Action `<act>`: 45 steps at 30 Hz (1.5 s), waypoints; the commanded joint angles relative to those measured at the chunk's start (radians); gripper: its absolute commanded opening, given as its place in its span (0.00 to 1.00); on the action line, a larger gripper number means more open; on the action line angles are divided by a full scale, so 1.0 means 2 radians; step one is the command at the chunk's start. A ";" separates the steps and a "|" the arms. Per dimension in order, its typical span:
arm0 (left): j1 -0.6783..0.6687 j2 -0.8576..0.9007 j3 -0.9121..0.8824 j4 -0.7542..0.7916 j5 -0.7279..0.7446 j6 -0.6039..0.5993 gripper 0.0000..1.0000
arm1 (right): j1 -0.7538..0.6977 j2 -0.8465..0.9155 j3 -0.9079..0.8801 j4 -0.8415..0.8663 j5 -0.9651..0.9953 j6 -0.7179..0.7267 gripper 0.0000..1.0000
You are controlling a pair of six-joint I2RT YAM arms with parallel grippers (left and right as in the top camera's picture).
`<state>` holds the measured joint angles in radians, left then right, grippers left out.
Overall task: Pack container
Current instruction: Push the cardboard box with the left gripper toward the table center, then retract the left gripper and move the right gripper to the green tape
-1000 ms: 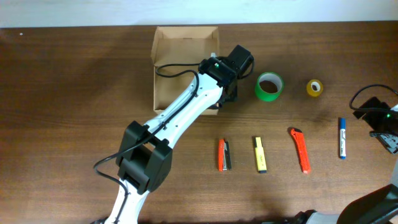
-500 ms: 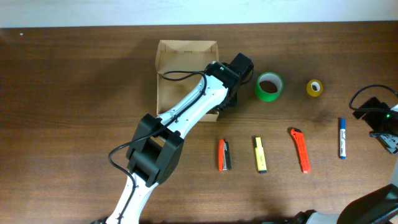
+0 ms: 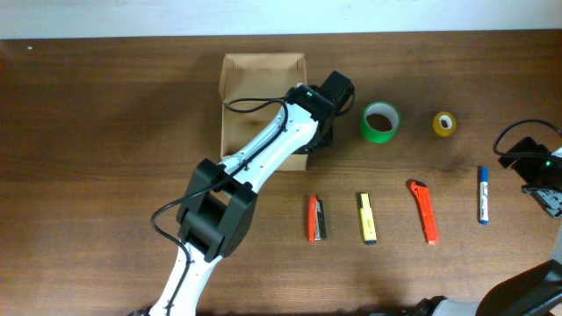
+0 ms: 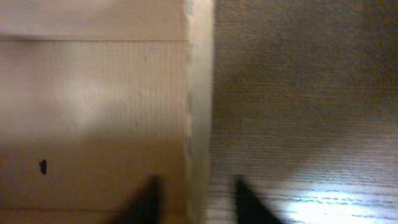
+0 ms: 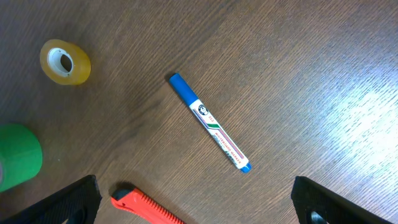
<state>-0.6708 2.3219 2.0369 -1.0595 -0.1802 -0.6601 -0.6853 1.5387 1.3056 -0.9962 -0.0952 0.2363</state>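
Container (image 3: pixel 255 79) wall straddled by left gripper (image 4: pixel 196 194).
Fingers (image 4: pixel 146 200) are held apart, either side of it; right gripper (image 5: pixel 202 199) is spread wide.

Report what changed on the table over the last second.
The left arm's elbow swung right and toward the table's far side. The left pincer straddles the container's right wall, jaws apart. The container's left edge shifted slightly right. The left pincer released that wall. The green tape, yellow tape, blue marker, orange cutter and right pincer stayed put.
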 commanded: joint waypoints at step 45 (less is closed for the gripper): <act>0.413 -0.129 0.280 -0.204 -0.074 0.229 0.87 | 0.129 0.046 0.247 -0.146 -0.021 -0.104 0.89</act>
<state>0.0948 2.0674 2.7022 -1.4750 -0.4473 -0.2577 -0.5129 1.5898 1.6413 -1.2480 -0.1864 0.0719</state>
